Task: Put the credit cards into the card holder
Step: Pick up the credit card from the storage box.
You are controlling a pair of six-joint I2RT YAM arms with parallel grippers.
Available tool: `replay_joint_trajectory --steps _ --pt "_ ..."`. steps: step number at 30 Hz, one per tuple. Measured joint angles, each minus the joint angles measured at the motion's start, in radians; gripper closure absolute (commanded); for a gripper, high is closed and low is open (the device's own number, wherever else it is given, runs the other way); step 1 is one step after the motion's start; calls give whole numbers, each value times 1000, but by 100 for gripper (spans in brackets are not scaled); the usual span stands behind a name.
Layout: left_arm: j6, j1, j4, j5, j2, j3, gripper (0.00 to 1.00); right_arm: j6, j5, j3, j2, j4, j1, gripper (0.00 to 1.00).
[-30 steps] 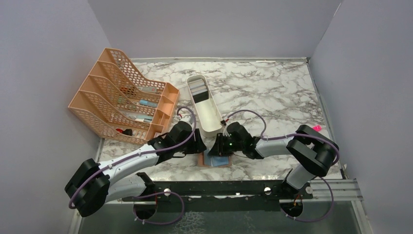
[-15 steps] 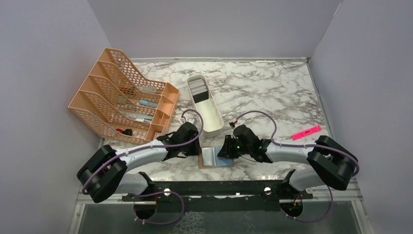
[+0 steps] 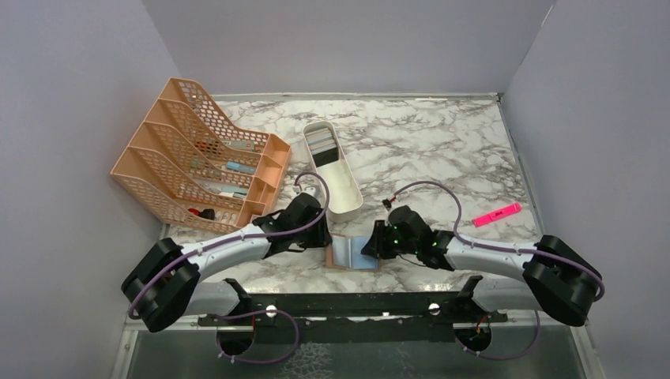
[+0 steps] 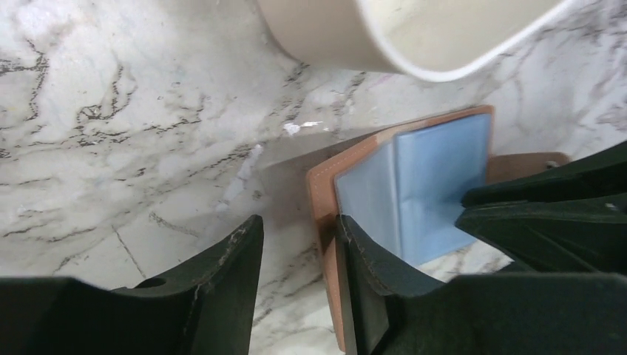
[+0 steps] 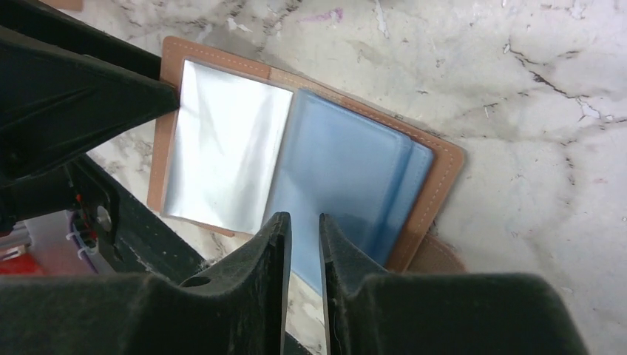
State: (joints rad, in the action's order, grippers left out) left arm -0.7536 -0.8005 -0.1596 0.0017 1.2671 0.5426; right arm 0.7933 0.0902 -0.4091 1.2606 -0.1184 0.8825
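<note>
Counter (image 3: 442,150), marble. White tray (image 3: 345,207) mid-counter, with grey credit cards (image 3: 320,140) at its far end. Card holder (image 5: 441,170) lies open at the middle of the near edge.

Left gripper (image 4: 296,229) is spread astride the holder's left edge. Right gripper (image 5: 303,222) is nearly pressed together over a blue pocket; cannot tell if it pinches anything.

Step, likely: readying pockets. Next: fetch a card and slide it in flat.

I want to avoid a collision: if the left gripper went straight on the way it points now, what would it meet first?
Most likely the card holder: its tan edge lies inside the left gripper's open jaws. Beyond stands the white tray, though depth is unclear.
</note>
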Motion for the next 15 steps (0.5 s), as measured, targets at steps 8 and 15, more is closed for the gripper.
replay_joint_trajectory --steps 8,15 --pt "45 0 -95 -26 -97 166 45 -10 0 2 -99 27 0 74" --pt "184 1 -229 -125 -53 381 44 -21 39 0 -87 3 0 73"
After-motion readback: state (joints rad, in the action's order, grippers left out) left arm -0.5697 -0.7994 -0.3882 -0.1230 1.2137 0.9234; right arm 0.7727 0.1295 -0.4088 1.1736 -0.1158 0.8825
